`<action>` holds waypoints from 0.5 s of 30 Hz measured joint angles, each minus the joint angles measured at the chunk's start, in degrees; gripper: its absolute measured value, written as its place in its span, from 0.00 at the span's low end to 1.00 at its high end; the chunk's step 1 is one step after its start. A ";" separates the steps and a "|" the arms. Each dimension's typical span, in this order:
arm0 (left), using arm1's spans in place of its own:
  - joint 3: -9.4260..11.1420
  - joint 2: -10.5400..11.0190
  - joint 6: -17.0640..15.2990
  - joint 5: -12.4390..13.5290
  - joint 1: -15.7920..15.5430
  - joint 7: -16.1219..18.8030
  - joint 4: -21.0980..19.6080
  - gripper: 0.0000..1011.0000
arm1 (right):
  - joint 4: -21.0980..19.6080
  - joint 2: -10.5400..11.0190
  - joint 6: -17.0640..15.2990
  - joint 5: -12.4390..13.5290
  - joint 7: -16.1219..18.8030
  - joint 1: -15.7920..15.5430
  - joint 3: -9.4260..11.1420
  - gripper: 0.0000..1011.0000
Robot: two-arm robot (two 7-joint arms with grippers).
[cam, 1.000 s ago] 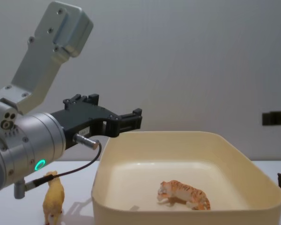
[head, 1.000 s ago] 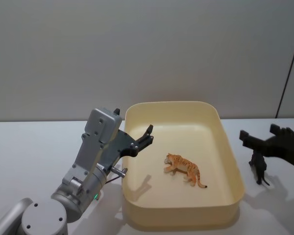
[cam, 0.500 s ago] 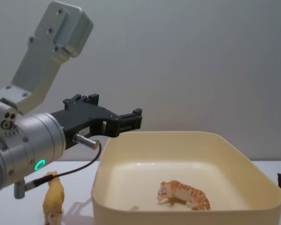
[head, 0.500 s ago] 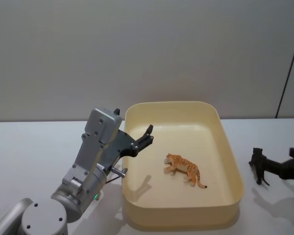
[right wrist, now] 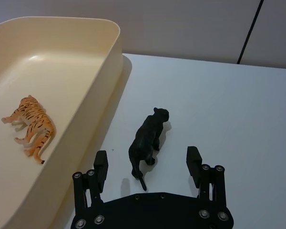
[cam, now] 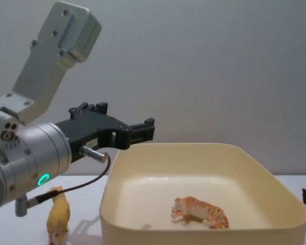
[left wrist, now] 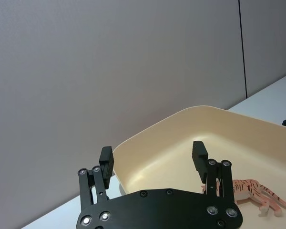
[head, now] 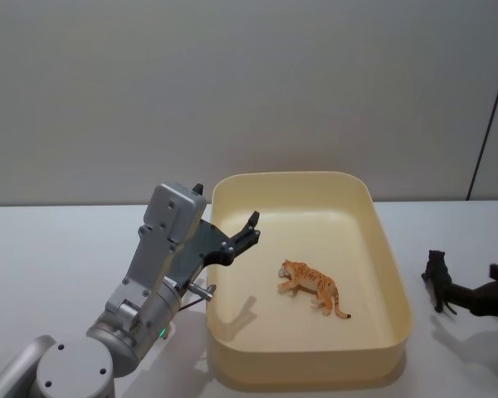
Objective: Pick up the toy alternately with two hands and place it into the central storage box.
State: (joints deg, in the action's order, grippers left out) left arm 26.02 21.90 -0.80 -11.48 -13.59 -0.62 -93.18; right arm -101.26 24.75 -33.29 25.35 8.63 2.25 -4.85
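Left arm (cam: 25,153): silver-grey, with its green ring light (cam: 43,179) lit, raised over the white table (head: 58,249) on the tub's left side.

A small yellow animal figure (cam: 57,219) stands upright on the table below this arm, just left of the tub and clear of its wall. Species cannot be determined.

Left gripper (left wrist: 152,152): held in the air above the tub's left rim and pointing in over the interior. Jaws are spread wide and hold nothing.

Central storage box: a cream-yellow tub (head: 290,175) standing at the middle of the table, with rounded corners.

Inside it, a striped orange tiger toy (head: 313,286) rests on the floor, right of centre toward the near wall. It is on its side and clear of all walls.

A black panther toy (right wrist: 148,136) stands upright on the table just beyond the tub's right wall, apart from it.

Right gripper (right wrist: 148,157): low over the table at the panther's rear. Jaws are spread wide and grip nothing. In the right wrist view, the toy's hindquarters and tail lie between the two fingers (right wrist: 101,164), with a gap visible on either side.
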 joint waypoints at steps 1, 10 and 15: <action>0.00 0.00 0.00 0.00 0.00 0.00 0.00 0.99 | 0.47 -0.25 0.03 -0.22 0.11 0.36 -0.22 0.99; 0.00 0.00 0.00 0.00 0.00 0.00 0.00 0.99 | 4.83 -2.35 0.57 -2.62 0.79 3.46 -1.98 0.99; 0.00 -0.01 0.00 0.00 0.00 0.00 0.00 0.99 | 7.56 -3.57 1.04 -3.90 0.66 5.27 -2.85 0.99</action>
State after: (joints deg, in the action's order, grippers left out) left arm 26.02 21.89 -0.80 -11.48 -13.59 -0.63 -93.18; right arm -93.70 21.17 -32.25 21.45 9.28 7.52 -7.70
